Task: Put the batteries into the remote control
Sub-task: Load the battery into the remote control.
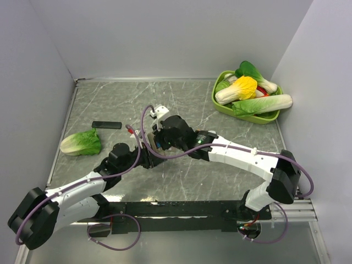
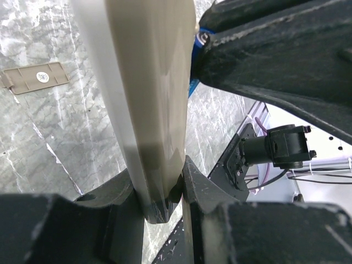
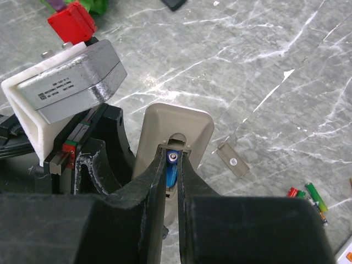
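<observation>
The left hand (image 2: 162, 192) clamps the remote control (image 3: 176, 124) by its end, above the worktop (image 3: 275, 55). The right hand (image 3: 171, 165) pinches what looks like a battery (image 3: 172, 158) into the remote's open back. Other batteries (image 3: 308, 193) and the cover (image 3: 234, 161) lie on the worktop, so loading looks unfinished.

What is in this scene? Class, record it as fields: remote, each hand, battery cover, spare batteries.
remote control: beige back showing, cover off
left hand: shut on the remote control's end
right hand: pinching a battery at the remote's open back
battery cover: flat on the table, beside the remote
spare batteries: loose on the table, apart from the remote
</observation>
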Motion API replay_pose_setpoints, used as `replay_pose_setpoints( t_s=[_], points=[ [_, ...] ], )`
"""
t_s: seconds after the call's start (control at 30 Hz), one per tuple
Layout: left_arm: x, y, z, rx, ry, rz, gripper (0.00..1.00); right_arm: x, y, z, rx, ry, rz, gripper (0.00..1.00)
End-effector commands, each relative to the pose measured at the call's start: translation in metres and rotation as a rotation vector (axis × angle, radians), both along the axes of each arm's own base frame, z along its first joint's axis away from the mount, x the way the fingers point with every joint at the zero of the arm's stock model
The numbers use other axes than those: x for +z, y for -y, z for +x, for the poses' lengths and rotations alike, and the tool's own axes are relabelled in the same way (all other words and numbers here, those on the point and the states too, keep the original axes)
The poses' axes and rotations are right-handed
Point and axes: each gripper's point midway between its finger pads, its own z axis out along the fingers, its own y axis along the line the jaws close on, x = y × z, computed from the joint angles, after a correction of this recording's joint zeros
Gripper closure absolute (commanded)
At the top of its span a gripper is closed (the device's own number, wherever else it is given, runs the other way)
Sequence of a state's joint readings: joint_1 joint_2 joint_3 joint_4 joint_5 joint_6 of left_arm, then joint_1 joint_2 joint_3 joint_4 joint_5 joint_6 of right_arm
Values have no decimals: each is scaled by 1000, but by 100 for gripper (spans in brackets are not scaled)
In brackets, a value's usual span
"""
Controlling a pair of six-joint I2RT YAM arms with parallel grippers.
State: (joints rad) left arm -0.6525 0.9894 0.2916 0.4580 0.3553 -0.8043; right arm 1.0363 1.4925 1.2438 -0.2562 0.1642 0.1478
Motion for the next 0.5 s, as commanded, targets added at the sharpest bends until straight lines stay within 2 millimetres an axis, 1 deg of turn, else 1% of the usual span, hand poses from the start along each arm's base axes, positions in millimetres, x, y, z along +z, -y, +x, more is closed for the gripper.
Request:
replay_pose_setpoints(
  t_s=[0.0,0.07,0.23,0.33,0.47],
  points=[
    [36,2,9,17,127,-63,98,-7,4,5,-47,-19,-54,100],
    [38,1,8,21,135,-66,98,-14,3,2,-38,-43,-61,100],
    [49,-3,7,33,177,-88,98,-33,2,-5,-25,-85,-88,100],
    [58,-5,6,39,210,-106,98,-44,7,-6,-48,-101,-107,100],
    [70,-8,4,46,266,-135,98,-55,9,-6,-67,-114,-120,91]
  ],
)
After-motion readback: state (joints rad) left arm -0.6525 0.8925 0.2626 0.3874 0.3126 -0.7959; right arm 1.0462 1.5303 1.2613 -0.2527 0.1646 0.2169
